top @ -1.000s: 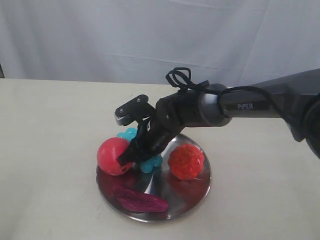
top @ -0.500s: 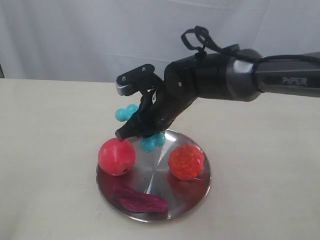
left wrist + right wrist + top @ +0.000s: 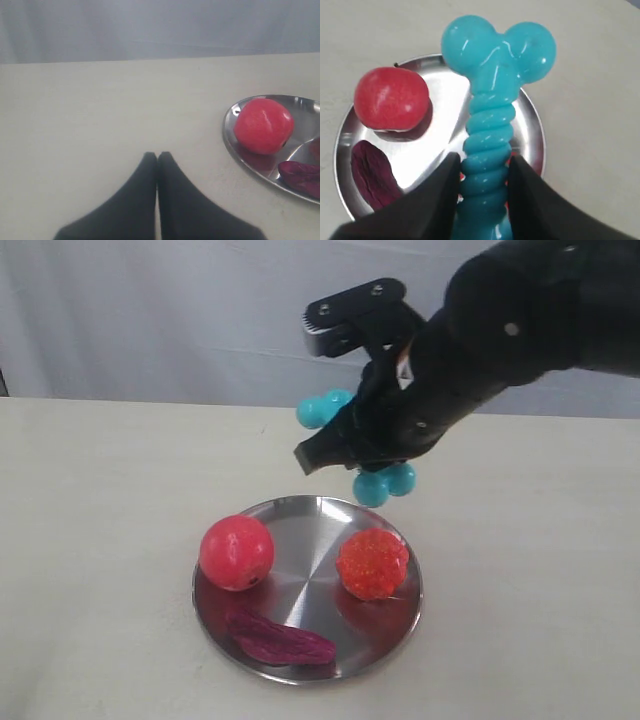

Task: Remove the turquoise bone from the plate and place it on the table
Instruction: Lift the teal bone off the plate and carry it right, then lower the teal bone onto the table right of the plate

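Observation:
My right gripper (image 3: 345, 452) (image 3: 485, 162) is shut on the ribbed shaft of the turquoise bone (image 3: 492, 100), which it holds in the air well above the far edge of the silver plate (image 3: 300, 530). Knobs of the bone (image 3: 325, 408) stick out on both sides of the dark fingers. In the right wrist view the plate (image 3: 440, 67) lies below the bone. My left gripper (image 3: 157, 156) is shut with nothing in it, well above the beige table (image 3: 100, 110), to the side of the plate (image 3: 232, 142).
On the plate lie a red ball (image 3: 237, 552), a bumpy orange-red ball (image 3: 372, 563) and a dark magenta piece (image 3: 280, 638). A white cloth backdrop (image 3: 200, 310) hangs behind the table (image 3: 90, 540).
The right gripper has lifted the turquoise bone off the plate and carried it up and to the right. The red ball and the other toys stay on the plate.

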Robot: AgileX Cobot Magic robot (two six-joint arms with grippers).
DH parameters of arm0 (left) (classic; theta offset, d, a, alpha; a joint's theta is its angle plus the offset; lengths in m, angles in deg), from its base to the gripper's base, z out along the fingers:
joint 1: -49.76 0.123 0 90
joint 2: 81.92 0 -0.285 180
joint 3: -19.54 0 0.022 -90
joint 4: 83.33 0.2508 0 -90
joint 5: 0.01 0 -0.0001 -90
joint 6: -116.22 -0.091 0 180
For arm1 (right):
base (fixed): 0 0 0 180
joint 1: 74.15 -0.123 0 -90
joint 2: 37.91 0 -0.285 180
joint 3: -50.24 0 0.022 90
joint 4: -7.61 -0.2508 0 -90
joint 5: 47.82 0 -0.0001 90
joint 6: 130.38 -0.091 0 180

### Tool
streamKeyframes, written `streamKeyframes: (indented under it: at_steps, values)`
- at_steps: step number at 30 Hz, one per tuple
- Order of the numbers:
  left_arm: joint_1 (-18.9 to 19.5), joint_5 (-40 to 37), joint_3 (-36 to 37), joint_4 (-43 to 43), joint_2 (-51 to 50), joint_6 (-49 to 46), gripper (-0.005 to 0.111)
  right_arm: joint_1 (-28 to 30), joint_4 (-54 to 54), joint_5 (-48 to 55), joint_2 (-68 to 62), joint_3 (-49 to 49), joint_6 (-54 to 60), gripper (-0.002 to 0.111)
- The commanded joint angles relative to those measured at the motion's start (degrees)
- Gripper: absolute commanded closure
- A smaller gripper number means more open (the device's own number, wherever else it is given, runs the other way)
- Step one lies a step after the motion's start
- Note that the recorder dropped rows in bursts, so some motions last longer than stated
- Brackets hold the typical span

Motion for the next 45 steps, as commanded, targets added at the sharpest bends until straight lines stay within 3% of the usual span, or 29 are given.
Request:
streamKeyframes:
  at_steps: [1,15,35,45]
  values:
    - [-0.2,0.0,0.2,0.0,0.1,0.1,0.107,2.8,2.7,4.0,7.3,4.3,-3.0,0.109]
    - [-0.2,0.0,0.2,0.0,0.1,0.1,0.107,15.2,1.5,3.9,21.5,20.0,-7.0,0.109]
    - [-0.2,0.0,0.2,0.0,0.1,0.1,0.107,15.7,-2.5,-7.7,4.3,22.2,-11.6,0.109]
    - [-0.2,0.0,0.2,0.0,0.1,0.1,0.107,15.7,2.1,-14.6,-4.7,22.2,-15.7,0.109]
